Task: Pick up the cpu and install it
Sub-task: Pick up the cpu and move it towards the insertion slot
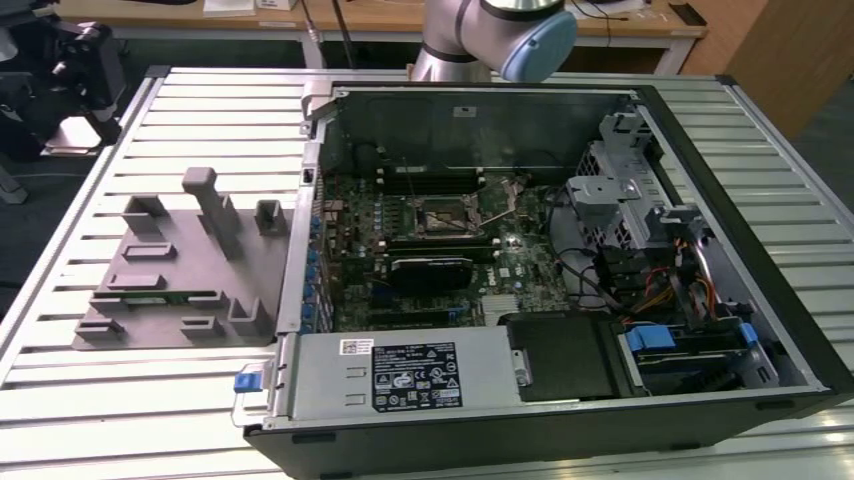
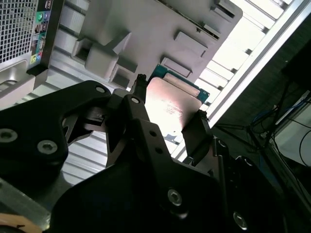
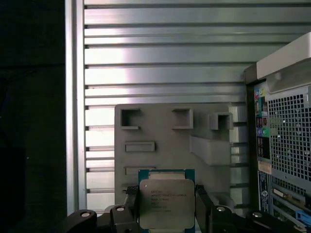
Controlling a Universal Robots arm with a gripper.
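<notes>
The cpu (image 3: 166, 201), a silvery square plate with a thin green border, sits between my gripper's two black fingers (image 3: 130, 206), held at its opposite edges. My gripper (image 3: 166, 208) is shut on it, high above the grey fixture tray (image 3: 170, 141). In the second wrist view the cpu (image 2: 172, 102) shows its shiny top between the fingers (image 2: 194, 133) of the gripper (image 2: 169, 112), with the tray (image 2: 160, 34) far below. In the exterior view the motherboard socket (image 1: 441, 218) lies inside the open computer case (image 1: 747, 250), and the arm (image 1: 501, 35) stands behind it.
The grey tray (image 1: 174, 270) with upright posts lies on the slatted metal table (image 1: 187, 100) at the exterior view's left of the case. Inside the case are a power supply (image 1: 400, 375), drive cages (image 1: 627, 200) and cables. The table edge (image 3: 73, 97) drops off beside the tray.
</notes>
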